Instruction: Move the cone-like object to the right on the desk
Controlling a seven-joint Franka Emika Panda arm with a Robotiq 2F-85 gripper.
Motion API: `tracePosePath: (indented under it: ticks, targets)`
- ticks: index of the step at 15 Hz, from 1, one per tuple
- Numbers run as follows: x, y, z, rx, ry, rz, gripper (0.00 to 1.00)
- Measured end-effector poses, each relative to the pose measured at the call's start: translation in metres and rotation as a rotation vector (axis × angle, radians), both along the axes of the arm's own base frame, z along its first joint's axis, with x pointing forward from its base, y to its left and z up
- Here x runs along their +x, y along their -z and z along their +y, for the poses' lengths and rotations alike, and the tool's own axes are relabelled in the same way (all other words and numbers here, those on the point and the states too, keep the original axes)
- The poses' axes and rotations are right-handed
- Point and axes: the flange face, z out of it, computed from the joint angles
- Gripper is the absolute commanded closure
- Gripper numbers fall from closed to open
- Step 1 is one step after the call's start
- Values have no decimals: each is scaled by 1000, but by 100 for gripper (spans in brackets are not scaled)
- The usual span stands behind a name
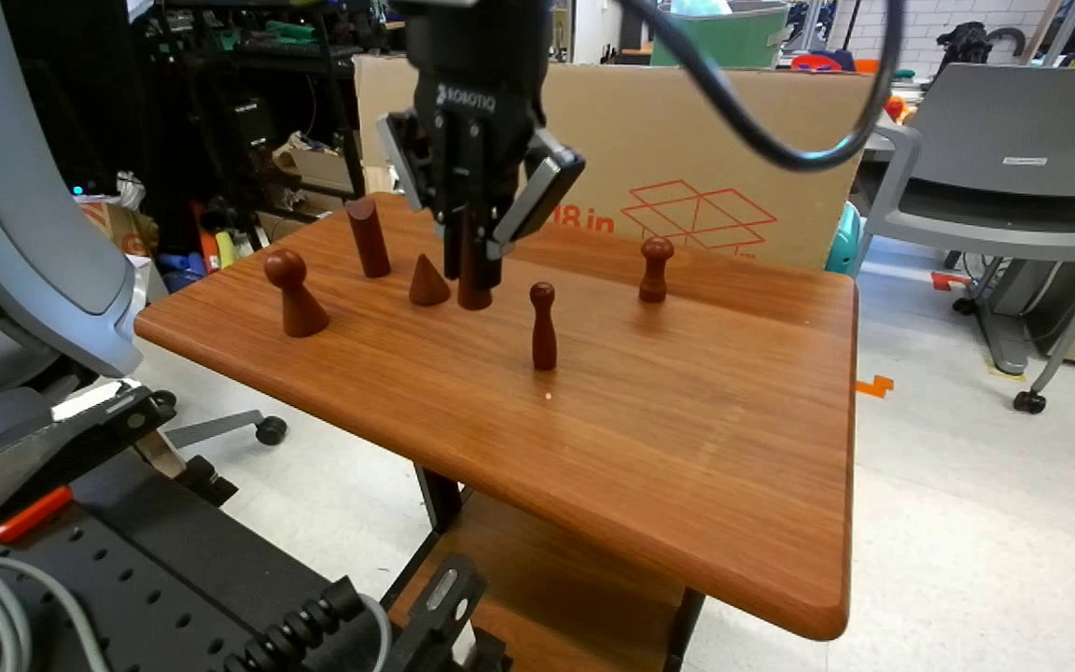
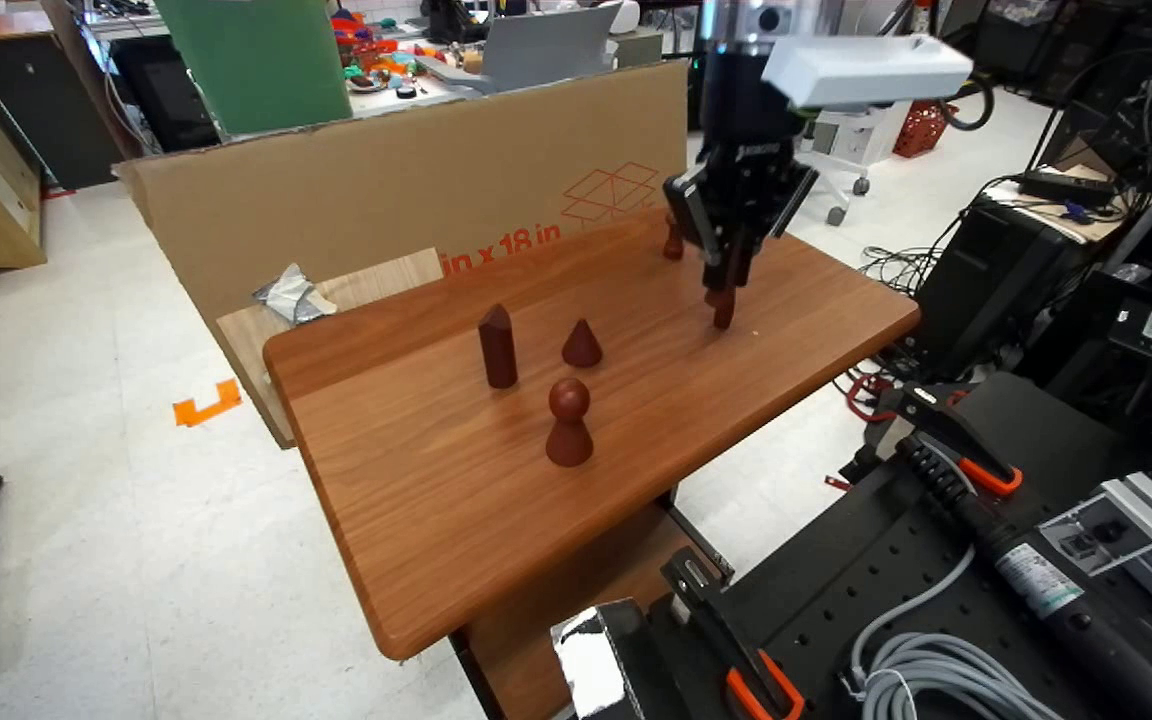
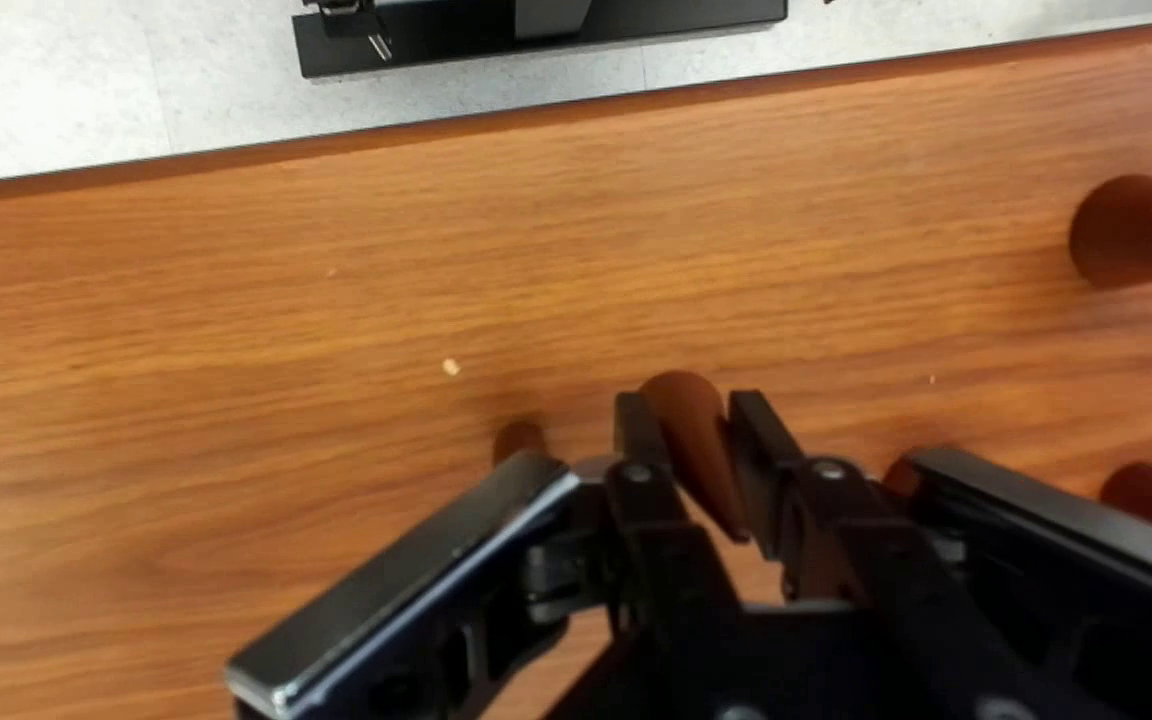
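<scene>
Well, the black metal claw point(image 3: 688, 412) is closed as far as its load allows, its two fingers point(image 3: 636, 430) pressed on either side of a slim reddish-brown wooden cone point(image 1: 475, 294) that narrows upward between them. That cone hangs above the glossy brown wooden tabletop point(image 1: 687, 420), over its middle stretch and well apart from every corner; its upper part is hidden by the claw in both exterior views.

Just beside the claw in the wrist view, partly covered by it, stands a slender dark-red wooden pin with a round knob point(image 1: 544, 329). Nearer the long edge along the tan cardboard box point(image 1: 733, 121) is a stubby red-brown wooden peg with a ball top point(image 1: 653, 277).

Toward the left short edge, as both exterior views show it, three more pieces stand upright: a short, wide-based brown wooden cone point(image 2: 582, 348), a dark reddish-brown wooden post with an angled top point(image 2: 499, 352), and a reddish wooden figure with a sphere head and flared base point(image 2: 569, 445). Of these, the short cone is closest to the claw, and the figure is closest to the long edge facing the black pegboard point(image 1: 141, 560).
</scene>
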Motion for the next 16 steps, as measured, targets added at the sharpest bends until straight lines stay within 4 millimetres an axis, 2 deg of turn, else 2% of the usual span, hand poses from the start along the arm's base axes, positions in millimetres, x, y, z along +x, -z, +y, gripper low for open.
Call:
tracePosePath:
  ticks: [4, 7, 9, 11, 16]
  targets:
    - [-1, -49, -62, 55, 159, -48, 94]
    - [6, -61, -95, 63, 266, -58, 94]
    - [15, -57, -107, 64, 329, -48, 94]
    - [26, -44, -113, 60, 391, -32, 94]
    - [58, 9, -122, 30, 569, 29, 94]
